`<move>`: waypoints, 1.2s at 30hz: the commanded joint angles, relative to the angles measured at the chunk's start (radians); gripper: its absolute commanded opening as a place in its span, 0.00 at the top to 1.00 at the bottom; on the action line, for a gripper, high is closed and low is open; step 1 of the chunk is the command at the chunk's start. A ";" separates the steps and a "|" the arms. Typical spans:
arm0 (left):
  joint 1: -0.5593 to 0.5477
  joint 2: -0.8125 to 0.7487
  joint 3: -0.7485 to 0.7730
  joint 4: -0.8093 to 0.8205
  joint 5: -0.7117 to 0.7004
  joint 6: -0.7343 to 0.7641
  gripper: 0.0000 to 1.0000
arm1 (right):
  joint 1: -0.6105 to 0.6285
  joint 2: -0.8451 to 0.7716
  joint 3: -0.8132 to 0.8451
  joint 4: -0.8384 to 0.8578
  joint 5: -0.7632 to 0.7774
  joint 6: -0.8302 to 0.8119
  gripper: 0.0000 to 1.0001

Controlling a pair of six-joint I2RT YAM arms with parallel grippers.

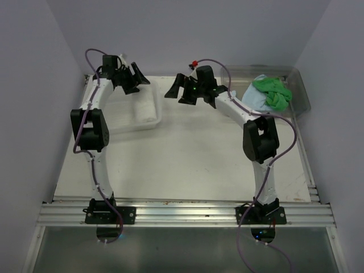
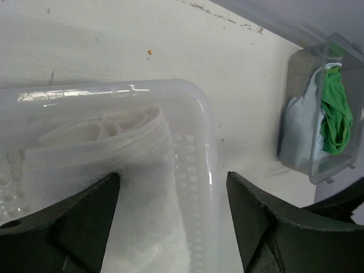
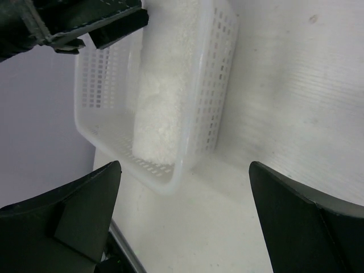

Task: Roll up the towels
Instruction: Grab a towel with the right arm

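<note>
Body check, both arms.
- My left arm (image 1: 95,165) and right arm (image 1: 263,181): slim white links, with bulky black housings at the joints.
- A lilac cable (image 1: 75,145) runs outside the left arm. Its twin (image 1: 294,142) runs outside the right arm. Both are thin and glossy.
- Each arm stands on a flat black foot: left base (image 1: 109,215), right base (image 1: 261,215).
- My left tool (image 1: 138,81) and right tool (image 1: 177,91) are all black.
- The fingers (image 2: 68,227) are matte, broad and wedge-shaped, tapering to blunt tips.
- A small green light (image 1: 194,88) shows on the right wrist housing, with a red fitting (image 1: 195,61) beside it where the cable enters.
</note>
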 commanded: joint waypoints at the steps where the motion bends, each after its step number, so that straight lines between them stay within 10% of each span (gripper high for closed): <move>1: 0.000 0.081 0.074 0.010 0.008 -0.014 0.21 | -0.020 -0.138 -0.061 -0.075 0.083 -0.092 0.02; 18: -0.029 -0.220 -0.023 -0.073 -0.045 0.094 0.01 | -0.031 -0.462 -0.368 -0.167 0.292 -0.219 0.02; 36: -0.235 -0.857 -0.802 -0.142 -0.239 0.171 0.01 | -0.031 -0.914 -0.804 -0.374 0.977 -0.256 0.01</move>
